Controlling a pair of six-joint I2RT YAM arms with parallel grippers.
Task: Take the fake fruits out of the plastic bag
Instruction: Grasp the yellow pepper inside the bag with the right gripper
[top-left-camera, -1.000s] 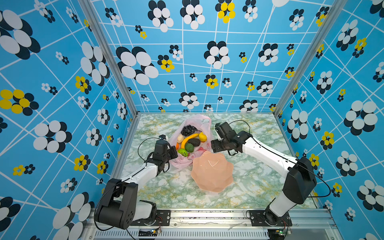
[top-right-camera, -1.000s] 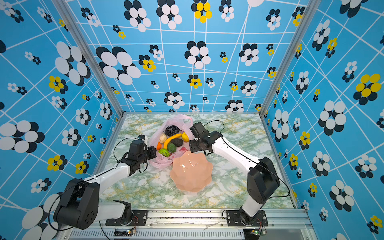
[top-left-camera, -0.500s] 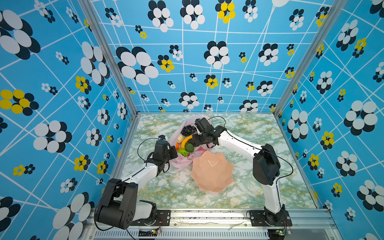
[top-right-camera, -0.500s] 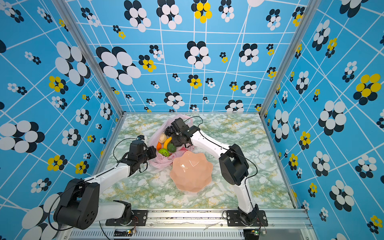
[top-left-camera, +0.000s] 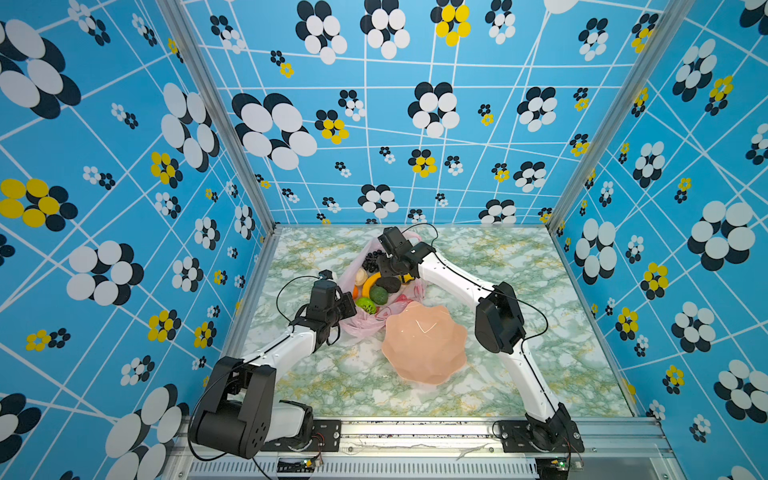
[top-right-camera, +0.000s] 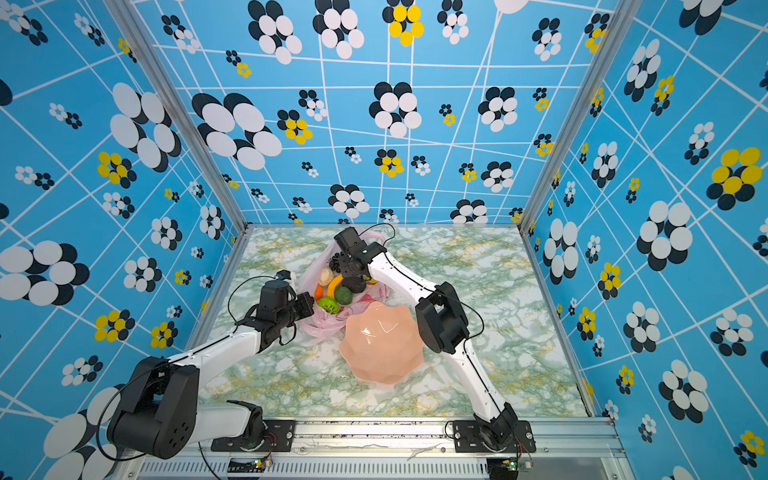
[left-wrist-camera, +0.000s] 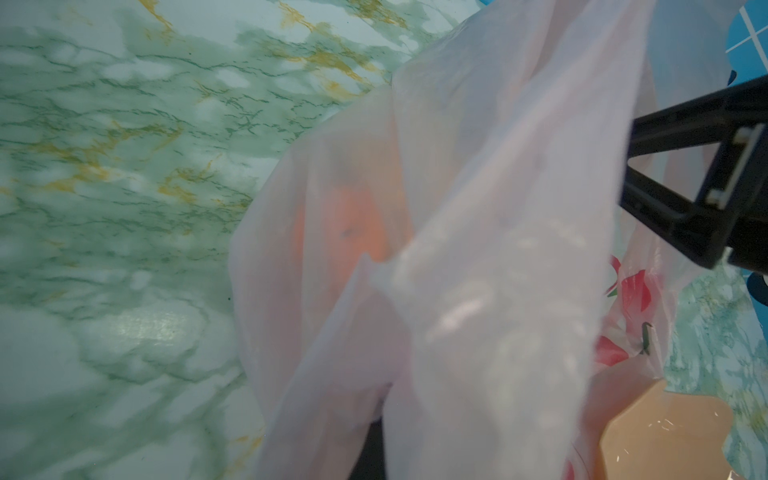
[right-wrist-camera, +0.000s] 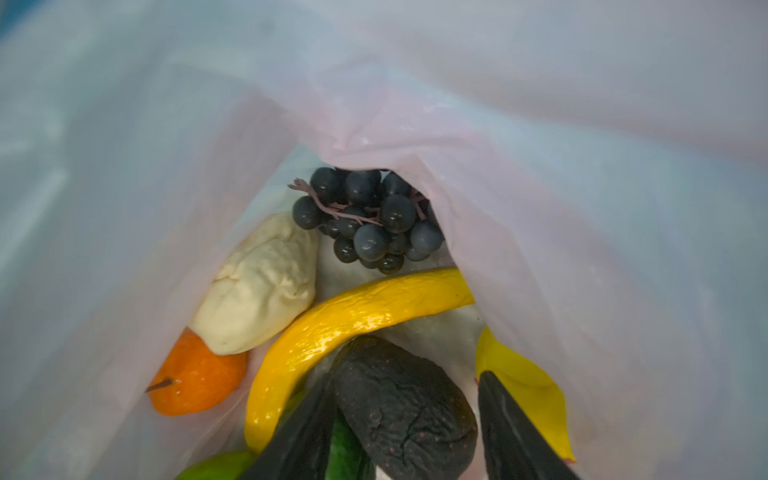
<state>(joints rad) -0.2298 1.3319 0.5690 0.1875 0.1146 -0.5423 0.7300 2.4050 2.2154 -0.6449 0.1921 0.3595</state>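
**Top views.** The plastic bag (top-left-camera: 359, 328) lies on the marble-patterned table (top-left-camera: 519, 270) with its mouth spread wide, as seen in both top views (top-right-camera: 322, 326). The fake fruits are all inside it: grape bunch (top-left-camera: 371, 262), pale piece (top-left-camera: 360, 276), banana (top-left-camera: 371, 282), avocado (top-left-camera: 389, 284), orange (top-left-camera: 356, 291) and green fruits (top-left-camera: 379, 295). A peach scalloped bowl (top-left-camera: 424, 349) stands just beside the bag, its rim against the pink film. My left gripper (top-left-camera: 348, 306) sits at the bag's edge on my left arm's side. My right gripper (top-left-camera: 392, 274) is down in the bag's mouth.

**Left wrist view.** The bag's film (left-wrist-camera: 478, 249) fills most of the frame above the table (left-wrist-camera: 124, 166). The orange (left-wrist-camera: 353, 224) shows through it as a blurred patch. A corner of the bowl (left-wrist-camera: 665, 432) shows beside the bag. My left jaws are fully closed, pinching the bag's film.

**Right wrist view.** This view looks into the bag (right-wrist-camera: 582, 208). The grape bunch (right-wrist-camera: 370, 220) lies deepest. Next to it are the pale piece (right-wrist-camera: 262, 286) and the orange (right-wrist-camera: 195, 378). The banana (right-wrist-camera: 345, 324) curves over the avocado (right-wrist-camera: 407, 415). A yellow ribbed fruit (right-wrist-camera: 528, 390) lies against the bag wall, and green fruits (right-wrist-camera: 216, 467) are at the frame edge. My right gripper (right-wrist-camera: 405, 382) is partly spread. Its fingers (right-wrist-camera: 299, 440) appear one on each flank of the avocado, but are above the fruits.
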